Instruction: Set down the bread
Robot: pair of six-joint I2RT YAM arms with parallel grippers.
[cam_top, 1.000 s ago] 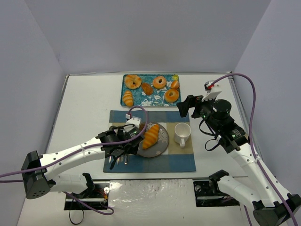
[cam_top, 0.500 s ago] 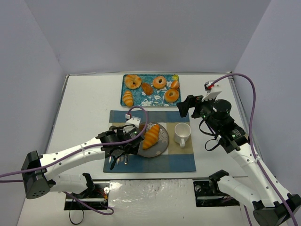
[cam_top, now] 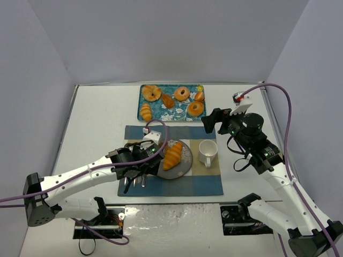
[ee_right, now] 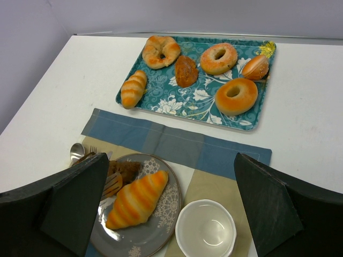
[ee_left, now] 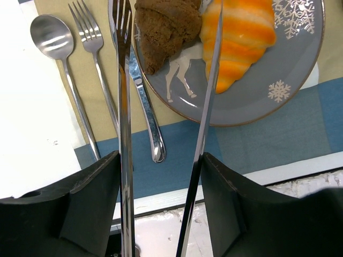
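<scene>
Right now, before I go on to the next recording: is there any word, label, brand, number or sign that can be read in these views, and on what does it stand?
No text can be read in any view.
The round grey plate bears only white snowflakes and a reindeer figure, no letters.
The teal rectangular tray bears only a white flower pattern.
The small white and red tag on the right arm is too small to read.

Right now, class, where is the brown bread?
In the left wrist view the brown bread lies on the left part of the grey plate, between the striped croissant and the cutlery.
</scene>
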